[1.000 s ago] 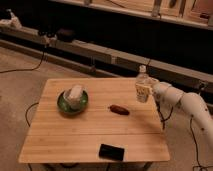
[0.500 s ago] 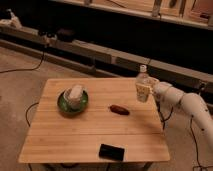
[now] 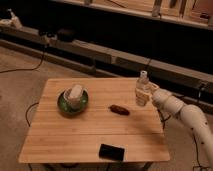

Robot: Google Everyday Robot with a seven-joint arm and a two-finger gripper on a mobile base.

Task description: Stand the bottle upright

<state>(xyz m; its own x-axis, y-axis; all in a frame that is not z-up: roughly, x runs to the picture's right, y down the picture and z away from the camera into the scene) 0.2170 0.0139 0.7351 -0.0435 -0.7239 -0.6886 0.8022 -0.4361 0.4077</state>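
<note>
The bottle (image 3: 142, 89), the gripper (image 3: 149, 96) and the arm (image 3: 185, 115) have shifted a little sideways in the last second. We see the clear bottle held upright in the air, cap on top, near the far right corner of the wooden table (image 3: 90, 135). We judge the main job not yet done, since the bottle is still held above the table. What seems left is to lower it to the table, release it, and draw the arm away without knocking it over. The gripper is well above the table, against the bottle's right side, and clasps the bottle. The white arm reaches in from the lower right, past the table's edge. Further out, a small brown object (image 3: 119, 109) lies near the table's middle, a green bowl (image 3: 73, 102) holding something pale stands to the left, and a flat black object (image 3: 111, 151) lies at the near edge.
</note>
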